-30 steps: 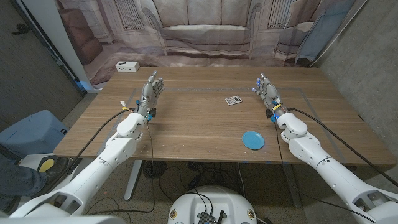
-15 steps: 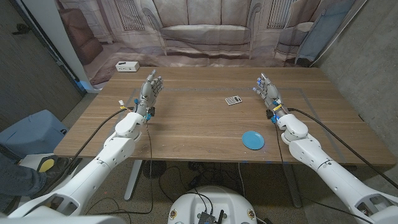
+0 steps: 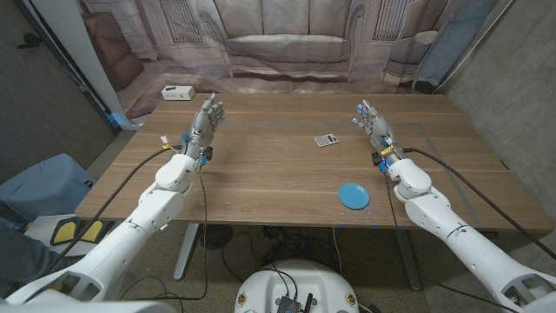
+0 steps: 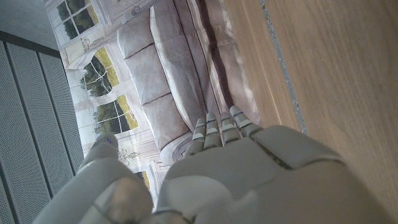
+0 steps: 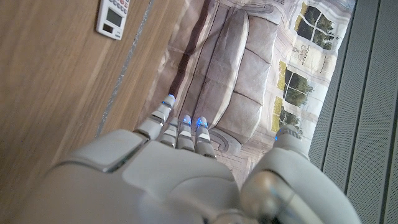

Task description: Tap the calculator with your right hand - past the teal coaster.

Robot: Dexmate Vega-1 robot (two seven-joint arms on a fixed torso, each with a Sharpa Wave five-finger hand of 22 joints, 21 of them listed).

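Observation:
A small grey calculator (image 3: 325, 140) lies on the wooden table, right of its middle and toward the back. Part of the calculator (image 5: 114, 16) also shows in the right wrist view. A round teal coaster (image 3: 353, 195) sits nearer the front edge, ahead of the calculator. My right hand (image 3: 373, 127) stands with fingers straight and apart, holding nothing, to the right of the calculator and clear of it. On the far left side my left hand (image 3: 202, 127) is raised, fingers extended, empty. My right hand's fingers (image 5: 180, 130) point toward the backdrop.
A white box (image 3: 177, 93) sits at the table's back left corner. A printed sofa backdrop (image 3: 287, 43) hangs behind the table. A blue bin (image 3: 43, 187) stands on the floor to the left. Bare wood (image 3: 261, 174) spans between the hands.
My left hand and forearm have risen a little. My right hand has barely moved. The calculator and coaster lie where they were.

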